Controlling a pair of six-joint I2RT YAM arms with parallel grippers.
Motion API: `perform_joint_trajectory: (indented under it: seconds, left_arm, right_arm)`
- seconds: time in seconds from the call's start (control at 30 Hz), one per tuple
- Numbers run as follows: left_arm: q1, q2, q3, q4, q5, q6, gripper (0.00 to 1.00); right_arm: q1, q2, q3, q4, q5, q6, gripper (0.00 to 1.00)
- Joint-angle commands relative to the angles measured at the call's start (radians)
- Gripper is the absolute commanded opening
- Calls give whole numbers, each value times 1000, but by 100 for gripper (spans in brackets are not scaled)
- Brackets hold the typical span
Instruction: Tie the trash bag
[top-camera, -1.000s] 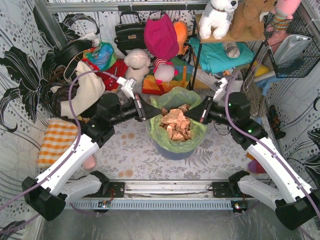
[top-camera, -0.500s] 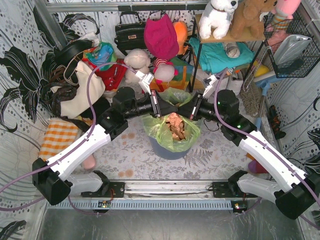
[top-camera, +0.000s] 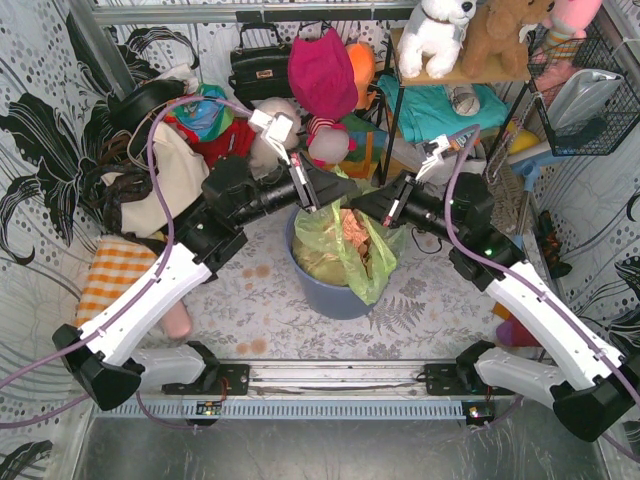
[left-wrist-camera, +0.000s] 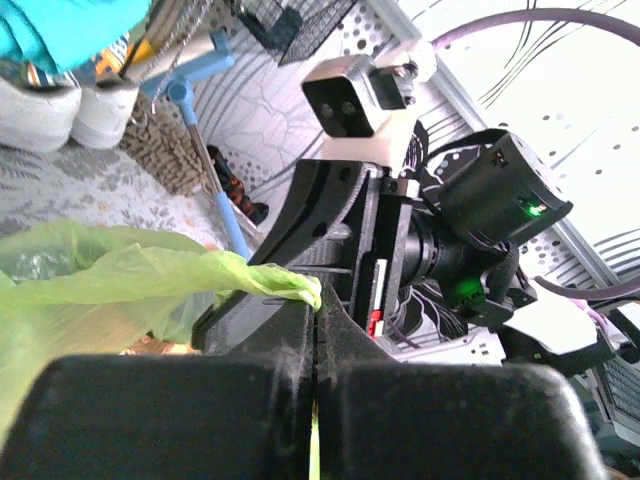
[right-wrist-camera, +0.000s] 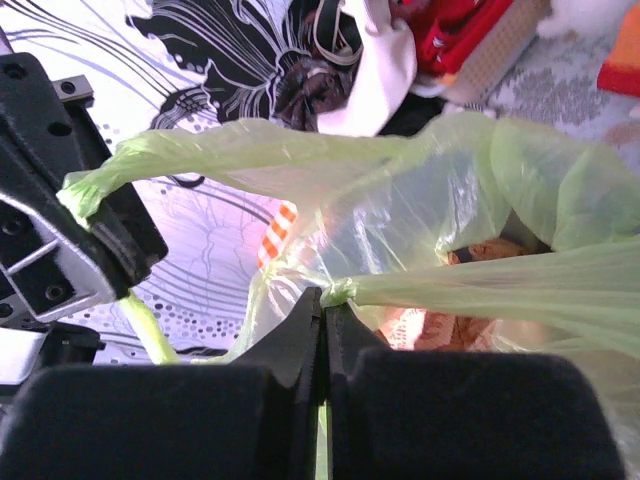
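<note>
Thin lime-green plastic, translucent: the trash bag (top-camera: 352, 248) sits in the blue-grey bin (top-camera: 318, 292) at the middle of the table (top-camera: 250, 300). Tan crumpled scraps show through the film, and its loose side spills over the bin's front rim. Both handle strips are drawn up above the mouth.

Left pincer (left-wrist-camera: 316, 302): pressed together on the end of one strip, with the film bunched into a twist at the tips. Right pincer (right-wrist-camera: 323, 297): likewise pressed together, pinching the other strip where it gathers into a small wad. From overhead the two meet almost nose to nose just above the bag. The strips seem to cross there, but I can't tell which lies over which.

Handling, as judged:
- Light load. The scraps look papery, so an upward pull would likely lift the whole bag out of the bin.
- The film is soft and holds no shape, so the strips should go slack once tension drops.
- It is probably slick against hard fingers. It stretches and thins under pull, and a tear is likeliest where a strip joins the body.
- Best hold is near the strip ends, with the film roped into a bunch rather than a single layer. That leaves length for the knot.
- Pull sideways rather than upward.
</note>
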Motion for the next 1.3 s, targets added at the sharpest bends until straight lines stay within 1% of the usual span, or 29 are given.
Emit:
perform_joint_trajectory:
  seconds: [0.0,0.4,0.53,0.67,0.93,1.0,1.1,1.27]
  left_arm:
    - [-3,-23,71,-30,-76,63,0]
    - [0,-86,117,-124,-277,128,0]
    - [0,-102,140,-150,-338,153,0]
    - [1,-115,161,-105,-328,186,0]
    - [1,-86,300,-82,-284,222,0]
    - [1,-82,322,-84,-282,225,0]
    - [0,-90,322,-71,-279,222,0]
    - [1,-109,299,-49,-268,214,0]
  right_arm:
    - [6,-46,71,25,61,-42,0]
    - [6,-106,160,-56,223,-114,0]
    - [6,-111,190,-58,265,-131,0]
    - [5,-74,261,-39,263,-163,0]
    - [6,32,455,16,182,-193,0]
    - [6,45,480,25,171,-196,0]
    - [5,48,482,45,161,-189,0]
    - [5,19,430,86,163,-171,0]
